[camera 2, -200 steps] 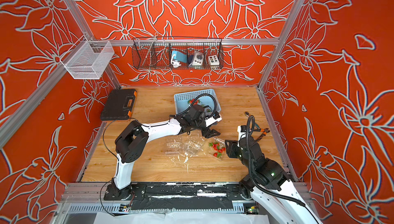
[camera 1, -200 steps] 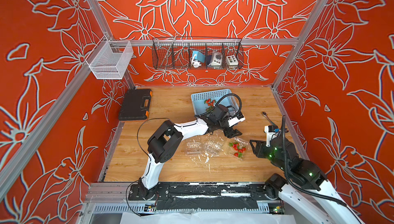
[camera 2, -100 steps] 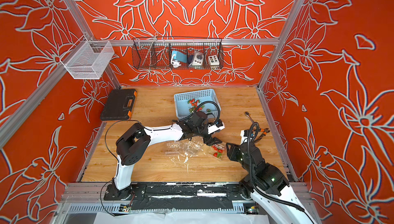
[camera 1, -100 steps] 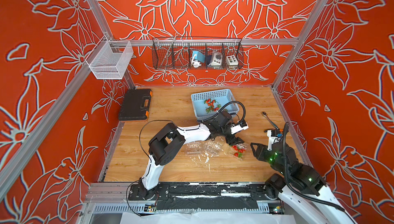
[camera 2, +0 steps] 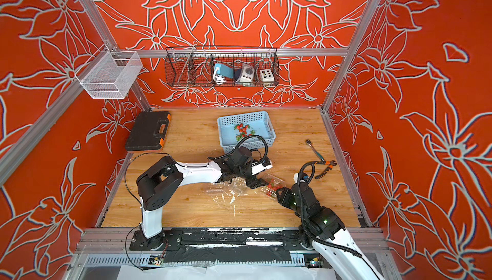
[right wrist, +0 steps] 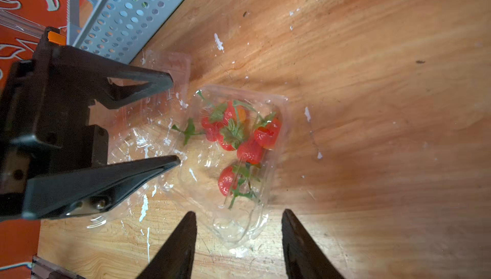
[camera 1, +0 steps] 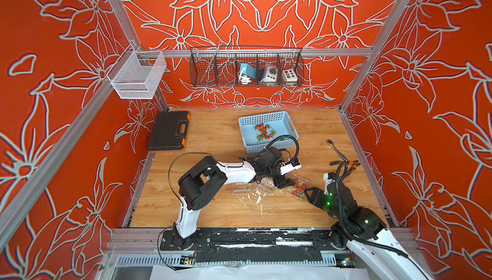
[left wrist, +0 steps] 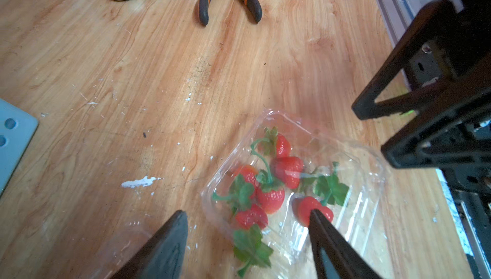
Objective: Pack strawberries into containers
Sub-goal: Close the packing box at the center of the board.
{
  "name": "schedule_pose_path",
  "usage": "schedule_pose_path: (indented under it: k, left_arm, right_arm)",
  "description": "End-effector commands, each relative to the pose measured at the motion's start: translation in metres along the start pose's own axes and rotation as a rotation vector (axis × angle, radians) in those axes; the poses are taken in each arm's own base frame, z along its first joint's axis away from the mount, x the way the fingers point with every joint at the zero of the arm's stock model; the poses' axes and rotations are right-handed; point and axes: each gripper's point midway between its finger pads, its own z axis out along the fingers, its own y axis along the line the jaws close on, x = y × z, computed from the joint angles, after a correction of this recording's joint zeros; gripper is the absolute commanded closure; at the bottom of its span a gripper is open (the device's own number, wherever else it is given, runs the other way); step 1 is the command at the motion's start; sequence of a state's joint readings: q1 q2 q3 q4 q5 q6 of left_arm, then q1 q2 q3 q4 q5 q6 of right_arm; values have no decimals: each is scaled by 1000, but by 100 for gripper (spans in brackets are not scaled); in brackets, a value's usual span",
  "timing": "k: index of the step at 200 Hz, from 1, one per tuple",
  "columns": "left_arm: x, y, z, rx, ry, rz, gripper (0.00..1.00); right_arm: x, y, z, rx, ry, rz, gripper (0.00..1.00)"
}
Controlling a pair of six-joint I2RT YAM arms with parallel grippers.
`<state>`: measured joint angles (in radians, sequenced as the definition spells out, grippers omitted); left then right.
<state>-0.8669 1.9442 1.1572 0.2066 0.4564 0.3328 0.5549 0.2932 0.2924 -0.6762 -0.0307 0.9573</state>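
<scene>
Strawberries (left wrist: 268, 184), about six, lie in the clear clamshell (left wrist: 366, 206) on the counter (camera 1: 213, 206), its lid folded over them. More berries (camera 1: 263, 132) remain in the blue perforated basket (camera 1: 287, 124) further back, and empty clamshells (camera 1: 255, 188) lie just beside the filled one.

**Change.** A second ago the left arm reached toward the basket; it has since swung back over the filled clamshell. The right arm has edged from just right of the clamshell to its near end. This suggests one more berry has been delivered, with this clamshell already being closed.

**Pose.**
- The left arm stretches across the counter with its elbow folded and its wrist pitched down. The left claw (left wrist: 248, 212) stands apart, empty, one fingertip (left wrist: 318, 219) just beside a berry.
- The right arm lies low and extended. The right claw (right wrist: 239, 211) also stands apart, straddling the clamshell's end without clamping it.
</scene>
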Motion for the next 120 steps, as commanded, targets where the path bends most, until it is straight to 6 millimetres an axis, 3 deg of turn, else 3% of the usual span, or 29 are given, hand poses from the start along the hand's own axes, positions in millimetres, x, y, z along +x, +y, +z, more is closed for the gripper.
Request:
schedule_pose_path:
  k: [1, 120]
  left_arm:
    - [-18, -2, -5, -1, -53, 31, 29]
    - [22, -7, 5, 7, 23, -1, 30]
  right_arm:
    - [1, 4, 5, -35, -1, 54, 46]
    - [10, -14, 16, -28, -15, 140, 46]
